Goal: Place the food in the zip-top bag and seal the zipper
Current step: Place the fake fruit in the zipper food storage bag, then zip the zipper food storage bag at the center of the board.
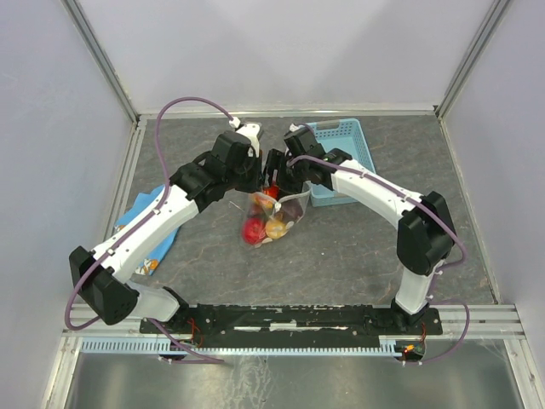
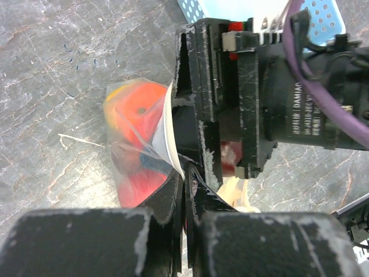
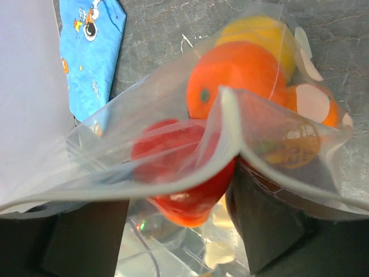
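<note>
Blue cloth (image 3: 89, 52) lies nearest, on the left of the grey table (image 1: 366, 256). Mid-table, the zip-top bag (image 1: 285, 223) has its mouth raised, with red, orange, yellow and maroon food (image 1: 254, 228) inside. The left gripper (image 2: 183, 184) is pressed together on the whitish zipper (image 3: 222, 144), which gapes unsealed; the right gripper (image 3: 176, 202) has its fingers spread beneath the mouth, and the light-blue basket (image 1: 345, 128) sits just beyond.

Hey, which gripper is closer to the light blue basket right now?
Right. The right gripper is just beside the basket; the left gripper is farther off, on the right gripper's far side from it.
</note>
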Robot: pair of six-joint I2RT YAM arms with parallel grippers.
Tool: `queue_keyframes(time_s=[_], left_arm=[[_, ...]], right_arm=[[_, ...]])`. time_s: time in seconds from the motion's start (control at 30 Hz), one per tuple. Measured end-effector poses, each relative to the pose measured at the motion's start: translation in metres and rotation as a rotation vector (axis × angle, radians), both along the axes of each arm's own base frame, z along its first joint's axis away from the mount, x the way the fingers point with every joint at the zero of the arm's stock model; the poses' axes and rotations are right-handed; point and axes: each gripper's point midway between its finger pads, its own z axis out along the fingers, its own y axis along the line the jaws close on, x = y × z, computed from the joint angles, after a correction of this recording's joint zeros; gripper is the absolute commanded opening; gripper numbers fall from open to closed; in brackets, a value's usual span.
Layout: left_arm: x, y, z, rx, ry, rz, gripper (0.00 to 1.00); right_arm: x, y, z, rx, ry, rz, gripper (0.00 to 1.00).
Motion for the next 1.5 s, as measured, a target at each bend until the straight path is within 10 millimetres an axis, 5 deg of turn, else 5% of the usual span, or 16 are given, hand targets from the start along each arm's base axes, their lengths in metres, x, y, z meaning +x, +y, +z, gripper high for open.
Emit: queue_keyframes(time_s=[0.5, 0.77, 0.87, 1.2, 1.5], left_arm=[[-0.001, 0.015, -0.004, 0.06, -0.013, 0.057, 0.03], [-0.003, 0.017, -0.006, 0.062, -0.014, 0.054, 0.03], [-0.005, 0.019, -0.006, 0.064, -0.019, 0.049, 0.03], [-0.008, 0.02, -0.005, 0.064, -0.025, 0.037, 0.03], [-0.009, 0.015, -0.003, 0.048, -0.026, 0.016, 0.06]], right_arm=[[-0.025, -0.035, 0.061, -0.038, -0.212, 0.195, 0.81], [0.015, -0.079, 0.082, -0.095, -0.36, 0.193, 0.7], [0.025, -0.08, 0.087, -0.122, -0.417, 0.215, 0.65], [0.044, -0.068, 0.037, -0.187, -0.361, 0.293, 0.47], [0.044, -0.072, 0.033, -0.222, -0.37, 0.302, 0.08]])
